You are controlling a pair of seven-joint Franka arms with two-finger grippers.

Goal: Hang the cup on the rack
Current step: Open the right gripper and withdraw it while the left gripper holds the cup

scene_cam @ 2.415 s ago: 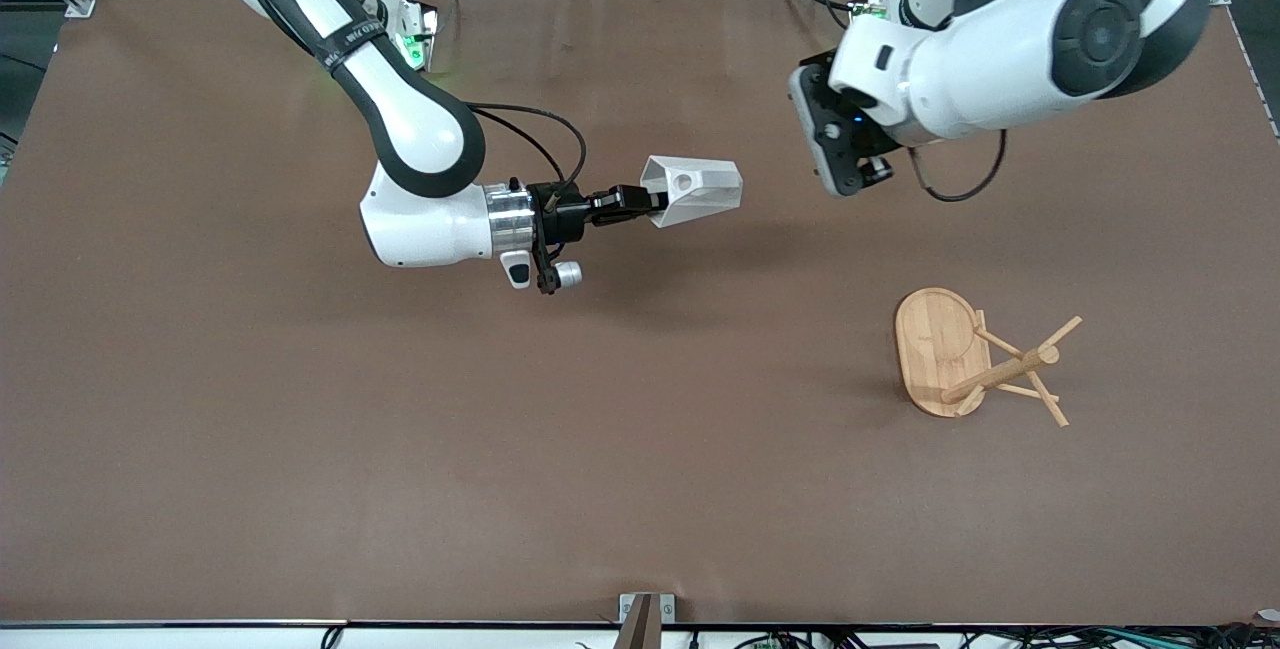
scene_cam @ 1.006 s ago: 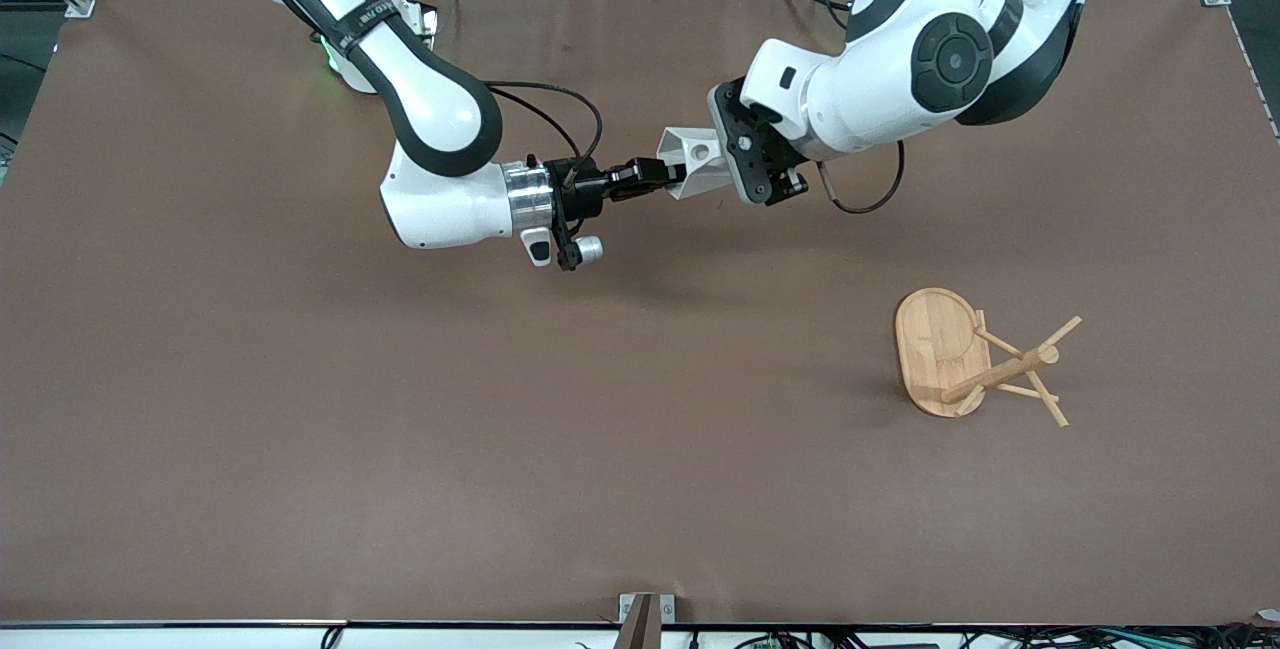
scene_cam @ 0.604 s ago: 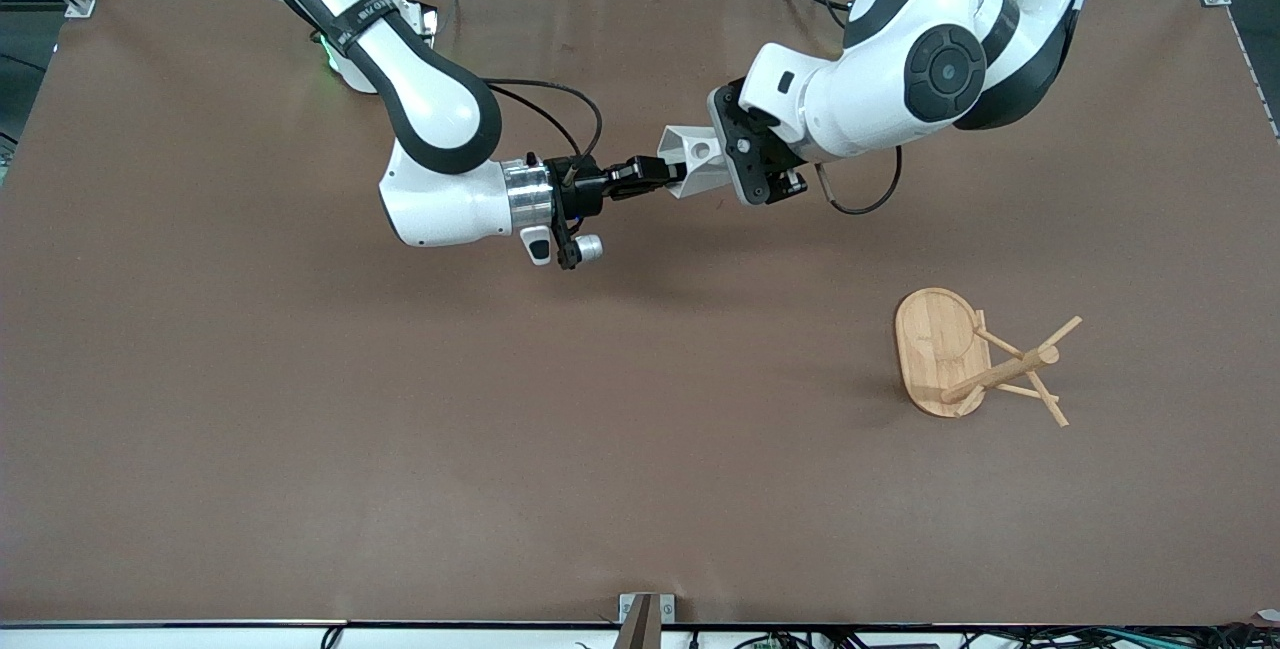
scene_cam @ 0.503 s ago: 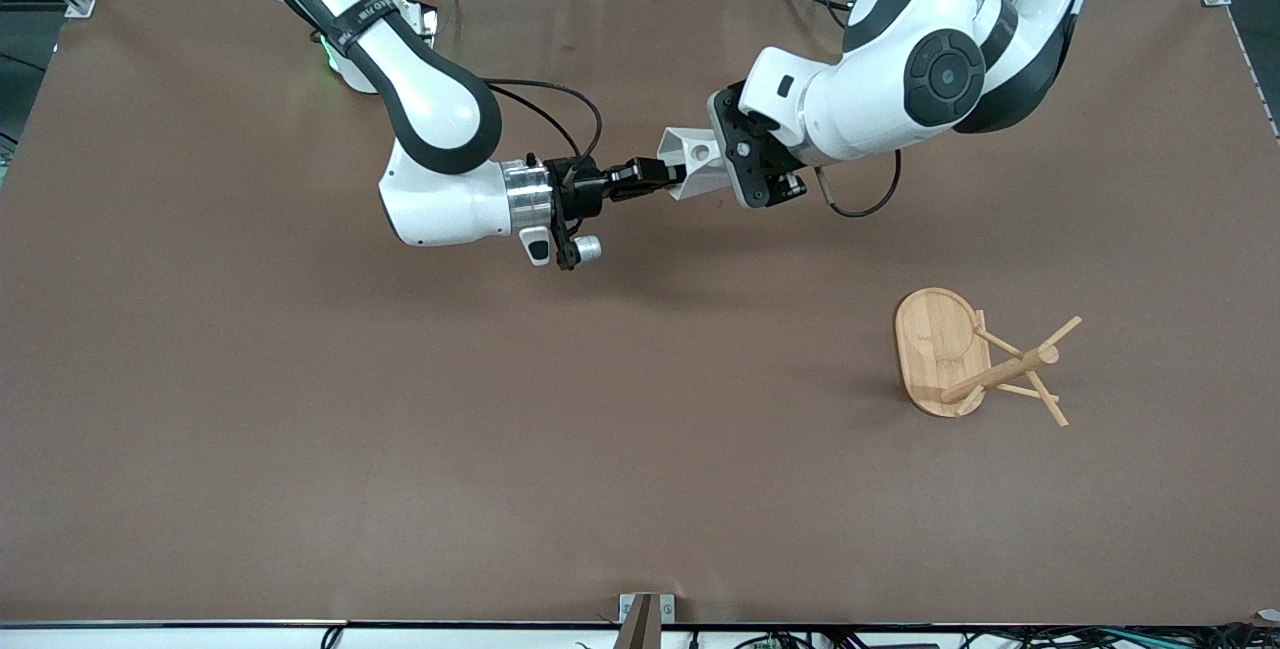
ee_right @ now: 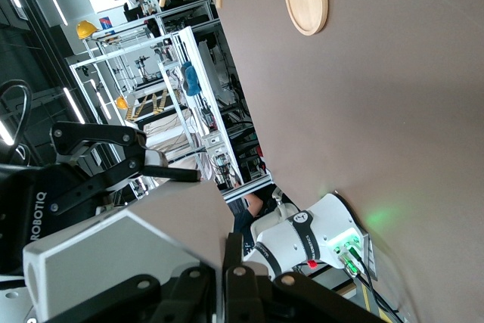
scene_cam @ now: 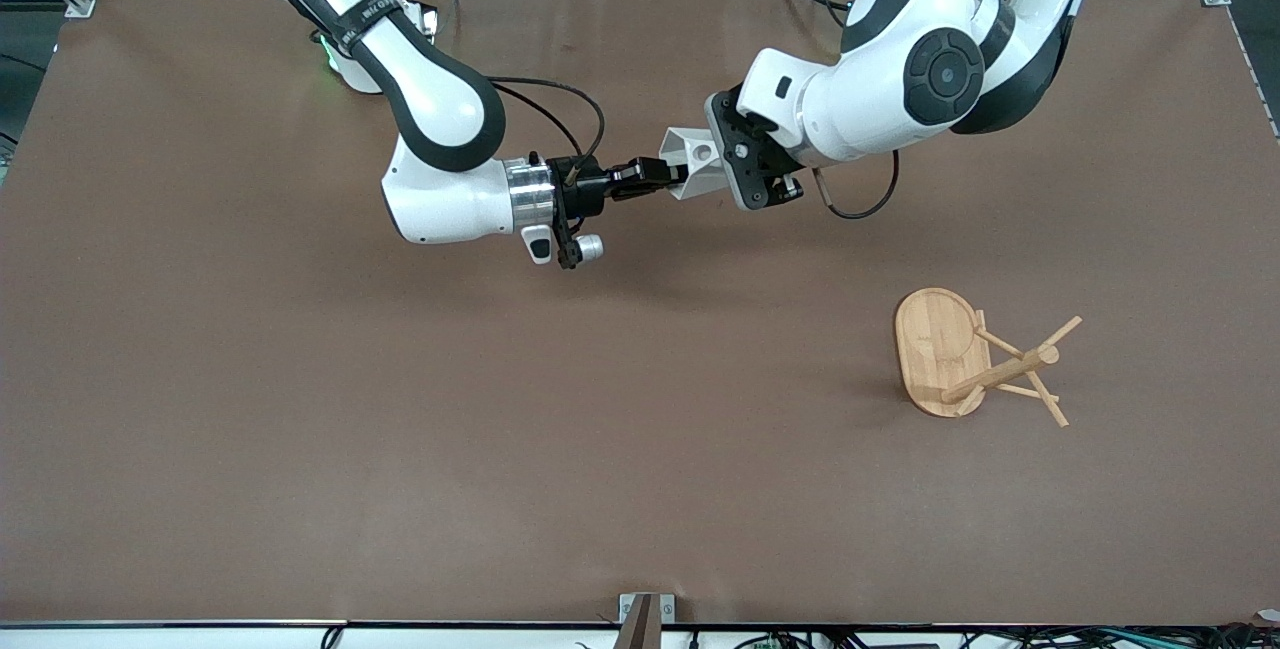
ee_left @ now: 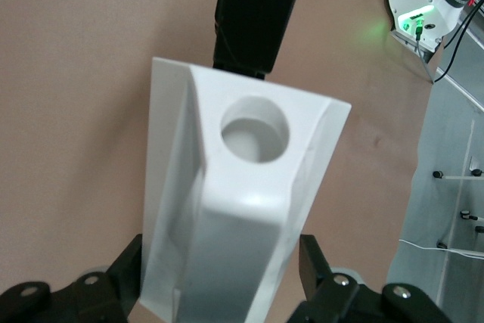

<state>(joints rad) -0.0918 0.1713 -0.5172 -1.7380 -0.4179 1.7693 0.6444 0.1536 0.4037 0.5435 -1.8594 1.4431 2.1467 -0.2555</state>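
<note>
Brown table (scene_cam: 400,449); right fingers (scene_cam: 668,176) clamp cup (scene_cam: 692,161), left fingers (ee_left: 316,262) straddling

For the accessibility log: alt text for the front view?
Both arms meet mid-table at a white faceted cup held in the air: the right gripper grips it, the left gripper closes around it. A bamboo mug rack stands nearer the camera.

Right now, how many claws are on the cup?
2. The right claw is shut on one end of the cup, held up over the table. The left claw brackets its other end, fingers either side; contact unclear.
</note>
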